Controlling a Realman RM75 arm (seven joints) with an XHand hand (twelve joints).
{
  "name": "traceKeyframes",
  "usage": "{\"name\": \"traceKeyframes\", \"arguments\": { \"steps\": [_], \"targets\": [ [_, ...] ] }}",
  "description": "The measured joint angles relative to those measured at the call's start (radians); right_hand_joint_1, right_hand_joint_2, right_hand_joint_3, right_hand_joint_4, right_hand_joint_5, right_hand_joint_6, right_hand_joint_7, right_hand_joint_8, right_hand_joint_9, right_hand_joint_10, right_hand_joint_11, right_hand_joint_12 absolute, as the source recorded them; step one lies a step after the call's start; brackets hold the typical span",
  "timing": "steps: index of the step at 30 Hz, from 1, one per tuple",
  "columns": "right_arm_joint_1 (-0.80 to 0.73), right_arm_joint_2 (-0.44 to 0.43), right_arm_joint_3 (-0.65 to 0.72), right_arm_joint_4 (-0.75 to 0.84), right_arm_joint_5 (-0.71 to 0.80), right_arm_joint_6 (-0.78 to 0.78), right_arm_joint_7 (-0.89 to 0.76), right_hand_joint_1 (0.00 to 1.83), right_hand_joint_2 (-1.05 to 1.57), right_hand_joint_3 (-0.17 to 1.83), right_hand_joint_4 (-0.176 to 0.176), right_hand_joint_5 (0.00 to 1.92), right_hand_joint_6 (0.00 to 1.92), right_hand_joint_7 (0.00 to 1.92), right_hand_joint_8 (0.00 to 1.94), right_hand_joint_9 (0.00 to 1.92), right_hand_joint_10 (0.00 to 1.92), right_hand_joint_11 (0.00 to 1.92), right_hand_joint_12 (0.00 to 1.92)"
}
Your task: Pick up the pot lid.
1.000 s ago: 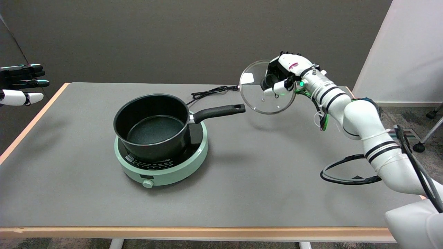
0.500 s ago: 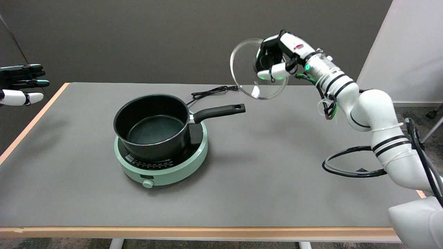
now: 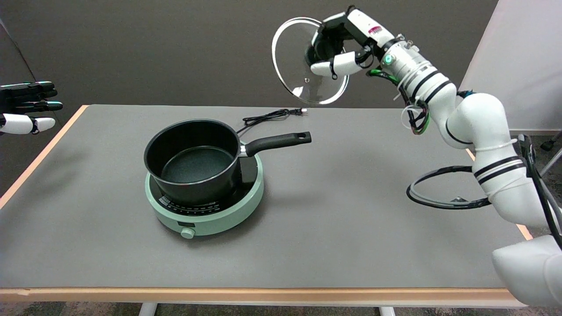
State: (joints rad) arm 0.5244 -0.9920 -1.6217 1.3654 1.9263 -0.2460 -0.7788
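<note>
The glass pot lid [image 3: 295, 61] with a metal rim hangs high in the air above the table's far side, tilted almost on edge. My right hand [image 3: 336, 46] grips its dark knob from the right, fingers wrapped round it. The black pot [image 3: 193, 160] stands open on the mint-green cooker [image 3: 206, 206] at the table's middle left, its handle [image 3: 276, 141] pointing right. The lid is well above and to the right of the pot.
The cooker's black power cord [image 3: 270, 116] lies behind the pot on the grey table [image 3: 342, 219]. A black cable loop [image 3: 443, 193] hangs by my right arm at the table's right edge. The idle left hand [image 3: 26, 107] hovers at the far left.
My right hand has raised the lid steadily, up and to the left, from just above the table to high over its far side. The pot and cooker have stayed put.
</note>
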Motion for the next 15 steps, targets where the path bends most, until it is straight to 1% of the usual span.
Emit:
{"name": "traceKeyframes", "arguments": {
  "steps": [15],
  "targets": [
    [0.101,0.008,-0.089,0.002,0.020,-0.013,0.055,1.36,0.82,0.73,0.176,0.79,0.94,0.87,1.41,0.87,1.56,0.72,1.45]
  ]
}}
